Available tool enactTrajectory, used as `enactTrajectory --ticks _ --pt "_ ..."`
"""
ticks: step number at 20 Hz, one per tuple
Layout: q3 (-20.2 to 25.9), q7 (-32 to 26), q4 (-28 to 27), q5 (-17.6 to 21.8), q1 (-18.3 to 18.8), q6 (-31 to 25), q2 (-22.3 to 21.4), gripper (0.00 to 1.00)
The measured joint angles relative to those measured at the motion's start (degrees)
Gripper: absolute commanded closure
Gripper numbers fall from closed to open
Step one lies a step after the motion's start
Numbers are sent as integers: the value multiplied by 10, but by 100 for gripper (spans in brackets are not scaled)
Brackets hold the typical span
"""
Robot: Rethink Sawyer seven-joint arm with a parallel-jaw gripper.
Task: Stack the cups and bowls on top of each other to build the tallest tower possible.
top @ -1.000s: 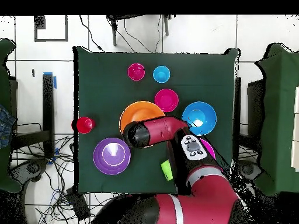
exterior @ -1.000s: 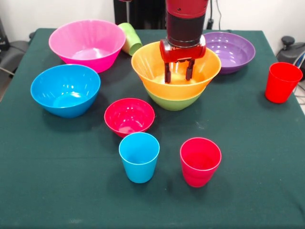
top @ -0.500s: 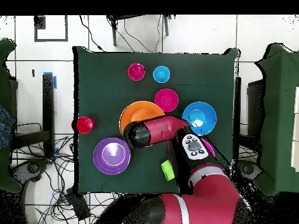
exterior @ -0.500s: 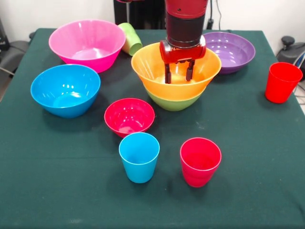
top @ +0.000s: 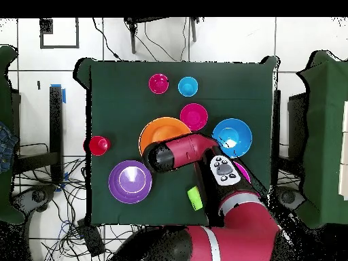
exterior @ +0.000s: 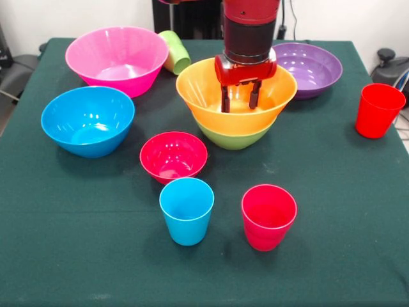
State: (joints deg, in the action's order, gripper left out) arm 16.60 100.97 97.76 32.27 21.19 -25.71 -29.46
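Glossy smooth plastic orange bowl (exterior: 211, 96) sits in green bowl on matt green tablecloth (exterior: 345, 211).

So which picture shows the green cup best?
The front view: the lime green cup lies tipped over beside the pink bowl, its side and mouth showing. The overhead view shows only a small green patch next to the robot's arm.

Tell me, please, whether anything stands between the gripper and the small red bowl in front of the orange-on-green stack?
Only the big glossy orange plastic bowl's near wall: the gripper hangs with open jaws over its hollow, and the small red plastic bowl sits just beyond on the green cloth. Lifted above that rim, nothing visible blocks the way.
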Motion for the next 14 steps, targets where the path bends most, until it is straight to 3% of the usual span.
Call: enactTrajectory --ticks 14 --pt "36 0 -63 19 5 -103 18 0"
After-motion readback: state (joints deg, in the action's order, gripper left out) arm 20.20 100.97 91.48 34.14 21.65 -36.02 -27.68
